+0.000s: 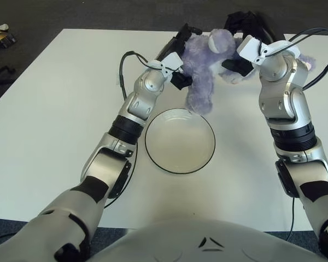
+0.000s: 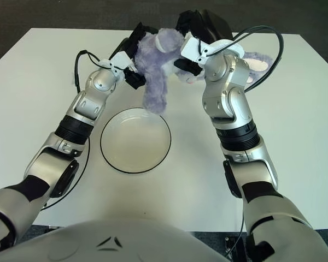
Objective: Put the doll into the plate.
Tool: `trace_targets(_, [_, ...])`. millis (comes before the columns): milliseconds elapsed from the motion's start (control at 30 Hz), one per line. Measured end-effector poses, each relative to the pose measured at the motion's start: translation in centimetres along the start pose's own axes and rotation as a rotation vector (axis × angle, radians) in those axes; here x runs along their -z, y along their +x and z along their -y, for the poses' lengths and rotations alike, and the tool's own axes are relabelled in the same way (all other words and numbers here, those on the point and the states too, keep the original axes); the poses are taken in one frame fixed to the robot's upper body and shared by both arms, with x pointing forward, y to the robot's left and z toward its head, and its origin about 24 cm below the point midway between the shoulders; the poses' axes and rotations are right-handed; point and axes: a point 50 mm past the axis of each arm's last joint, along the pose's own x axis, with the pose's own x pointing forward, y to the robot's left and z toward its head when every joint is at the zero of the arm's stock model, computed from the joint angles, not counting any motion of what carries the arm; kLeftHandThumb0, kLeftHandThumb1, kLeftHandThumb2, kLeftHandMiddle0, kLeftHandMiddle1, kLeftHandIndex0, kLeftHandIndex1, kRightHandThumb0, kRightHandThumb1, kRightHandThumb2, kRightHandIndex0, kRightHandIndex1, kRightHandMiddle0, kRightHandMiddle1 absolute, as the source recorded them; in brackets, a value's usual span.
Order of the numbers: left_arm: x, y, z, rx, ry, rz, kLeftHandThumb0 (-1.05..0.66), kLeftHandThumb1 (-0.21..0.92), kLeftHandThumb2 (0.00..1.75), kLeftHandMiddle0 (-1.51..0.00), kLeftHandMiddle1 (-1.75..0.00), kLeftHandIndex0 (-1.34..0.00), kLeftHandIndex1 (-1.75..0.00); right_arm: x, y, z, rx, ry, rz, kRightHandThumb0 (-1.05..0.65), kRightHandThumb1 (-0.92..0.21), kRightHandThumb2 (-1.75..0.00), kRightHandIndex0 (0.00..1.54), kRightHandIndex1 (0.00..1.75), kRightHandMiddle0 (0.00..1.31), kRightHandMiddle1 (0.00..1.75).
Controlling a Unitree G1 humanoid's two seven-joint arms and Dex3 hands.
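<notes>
The right hand holds the purple doll (image 1: 203, 65), and the left hand's still open fingers are closing on it, at the far middle of the white table (image 1: 49, 114). Left hand (image 1: 180, 41): dark fingers against the doll's left flank and back, wrist housing just left of the body. Right hand (image 1: 245, 24): dark fingers wrapped behind the doll's head and upper right side; exact finger placement partly hidden by the plush.

Doll hangs roughly upright, head at the far end, tilted toward the right. One thick leg points down and toward the near side; its foot sits just at the far rim of the plate (image 1: 180, 141) in the left eye view, and in the right eye view it slightly overlaps that rim. Whether the foot touches the plate cannot be told. A pale ear or limb shows to the right of the right forearm.

Plate: round, white, dark rim, flat on the table, near of the doll and between the two forearms. Nothing lies in it.

Black cable (image 1: 122, 68) loops off the left forearm toward the left; another cable (image 1: 323, 41) arcs over the right wrist.
</notes>
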Motion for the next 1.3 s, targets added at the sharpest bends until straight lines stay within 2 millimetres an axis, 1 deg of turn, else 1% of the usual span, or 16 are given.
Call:
trace_targets(100, [-0.1, -0.07, 0.06, -0.006, -0.029, 0.02, -0.53, 0.06, 1.13, 0.0, -1.07, 0.0, -1.14, 0.01, 0.0, 0.02, 0.0, 0.001, 0.0, 0.62, -0.01, -1.69, 0.87, 1.75, 1.16, 1.75])
trace_targets(133, [-0.13, -0.09, 0.1, -0.008, -0.036, 0.024, -0.48, 0.05, 1.16, 0.0, -1.13, 0.0, -1.12, 0.01, 0.0, 0.03, 0.0, 0.002, 0.0, 0.62, -0.01, -1.69, 0.87, 1.75, 1.16, 1.75])
trace_targets(200, [-0.13, -0.12, 0.18, -0.012, -0.053, 0.026, -0.44, 0.06, 1.18, 0.0, -1.17, 0.0, -1.1, 0.03, 0.0, 0.05, 0.001, 0.004, 0.001, 0.62, -0.01, -1.69, 0.88, 1.75, 1.16, 1.75])
trace_targets(267, [-0.07, -0.18, 0.23, -0.025, -0.08, 0.016, -0.33, 0.07, 1.23, 0.0, -1.32, 0.0, -1.02, 0.04, 0.0, 0.09, 0.005, 0.005, 0.001, 0.62, -0.01, -1.7, 0.88, 1.75, 1.17, 1.75])
trace_targets(300, [-0.03, -0.22, 0.3, -0.035, -0.093, 0.009, -0.28, 0.08, 1.26, -0.04, -1.46, 0.0, -1.03, 0.04, 0.0, 0.11, 0.008, 0.006, 0.002, 0.62, 0.0, -1.7, 0.88, 1.75, 1.18, 1.75])
trace_targets(333, [0.02, -0.26, 0.35, -0.045, -0.104, 0.0, -0.26, 0.08, 1.27, -0.06, -1.51, 0.0, -1.03, 0.03, 0.0, 0.12, 0.011, 0.006, 0.002, 0.62, 0.0, -1.7, 0.88, 1.75, 1.18, 1.75])
trace_targets(400, [0.08, -0.29, 0.5, -0.068, -0.126, -0.021, -0.2, 0.08, 1.3, -0.15, -1.62, 0.0, -1.14, 0.03, 0.0, 0.14, 0.015, 0.005, 0.002, 0.63, 0.0, -1.71, 0.88, 1.75, 1.18, 1.75])
trace_targets(433, [0.07, -0.3, 0.57, -0.076, -0.132, -0.029, 0.03, 0.19, 1.25, -0.3, -1.65, 0.0, -1.27, 0.02, 0.0, 0.14, 0.018, 0.005, 0.002, 0.63, 0.0, -1.71, 0.88, 1.75, 1.18, 1.75])
trace_targets(467, [0.06, -0.31, 0.63, -0.085, -0.137, -0.037, 0.17, 0.27, 1.22, -0.39, -1.66, 0.0, -1.35, 0.01, 0.0, 0.14, 0.02, 0.005, 0.003, 0.63, 0.01, -1.71, 0.89, 1.75, 1.18, 1.75])
trace_targets(500, [0.03, -0.32, 0.68, -0.093, -0.14, -0.044, 0.27, 0.31, 1.21, -0.46, -1.68, 0.0, -1.43, 0.0, 0.0, 0.14, 0.023, 0.004, 0.003, 0.63, 0.01, -1.72, 0.89, 1.75, 1.18, 1.75])
trace_targets(533, [0.0, -0.32, 0.71, -0.1, -0.142, -0.051, 0.3, 0.32, 1.21, -0.48, -1.68, 0.0, -1.45, -0.02, -0.01, 0.14, 0.026, 0.003, 0.004, 0.64, 0.01, -1.72, 0.9, 1.75, 1.18, 1.75])
trace_targets(567, [-0.03, -0.32, 0.72, -0.104, -0.144, -0.055, 0.36, 0.32, 1.24, -0.52, -1.7, 0.0, -1.55, -0.03, -0.01, 0.13, 0.028, 0.003, 0.004, 0.64, 0.01, -1.72, 0.9, 1.75, 1.19, 1.75])
trace_targets(667, [-0.16, -0.31, 0.76, -0.112, -0.156, -0.073, 0.43, 0.32, 1.28, -0.57, -1.73, 0.0, -1.68, -0.05, -0.02, 0.1, 0.035, 0.004, 0.004, 0.64, 0.02, -1.73, 0.9, 1.75, 1.19, 1.75])
trace_targets(767, [-0.32, -0.29, 0.84, -0.114, -0.166, -0.083, 0.45, 0.31, 1.31, -0.59, -1.74, 0.0, -1.72, -0.03, -0.04, 0.05, 0.041, 0.006, 0.003, 0.64, 0.02, -1.73, 0.9, 1.75, 1.2, 1.75])
trace_targets(1033, [-0.61, -0.38, 0.95, -0.114, -0.224, -0.115, 0.47, 0.28, 1.35, -0.62, -1.75, -0.07, -1.75, 0.12, -0.16, -0.1, 0.057, 0.005, 0.006, 0.65, 0.03, -1.74, 0.91, 1.75, 1.2, 1.75])
trace_targets(1300, [-0.76, -0.51, 0.87, -0.093, -0.257, -0.152, 0.48, 0.27, 1.37, -0.64, -1.75, -0.03, -1.75, 0.31, -0.35, -0.1, 0.062, 0.01, 0.007, 0.65, 0.03, -1.75, 0.91, 1.75, 1.17, 1.75])
